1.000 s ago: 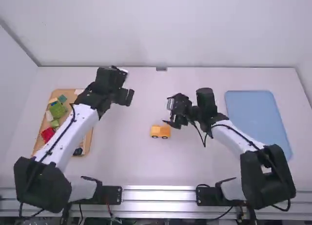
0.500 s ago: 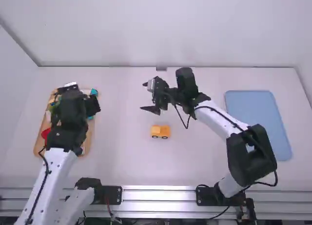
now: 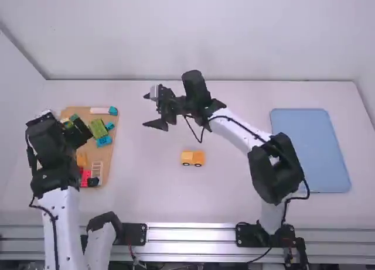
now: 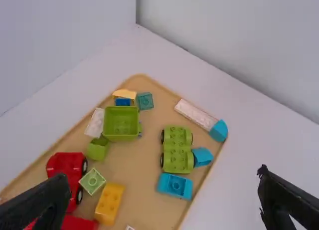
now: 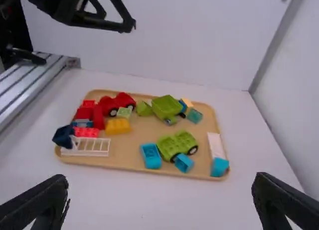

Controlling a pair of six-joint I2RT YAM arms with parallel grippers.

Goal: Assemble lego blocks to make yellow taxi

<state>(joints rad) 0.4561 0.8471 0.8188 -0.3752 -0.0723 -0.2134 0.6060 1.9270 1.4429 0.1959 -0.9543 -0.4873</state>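
Fingers spread wide on left gripper [image 3: 74, 125] and right gripper [image 3: 148, 110], left above tan tray [image 3: 106, 156] of blocks [image 3: 98, 128] at nine o'clock, right at eleven o'clock from yellow car [image 3: 192, 158]

Left hand [image 3: 78, 132] swung left over the tray [image 3: 105, 157], right hand [image 3: 146, 110] shifted closer to it

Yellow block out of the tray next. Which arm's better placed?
Left, I'd say. In the high view its gripper is over the tray, fingers open, with the yellow block in its wrist view. The right gripper, also open, is beyond the tray's right side.
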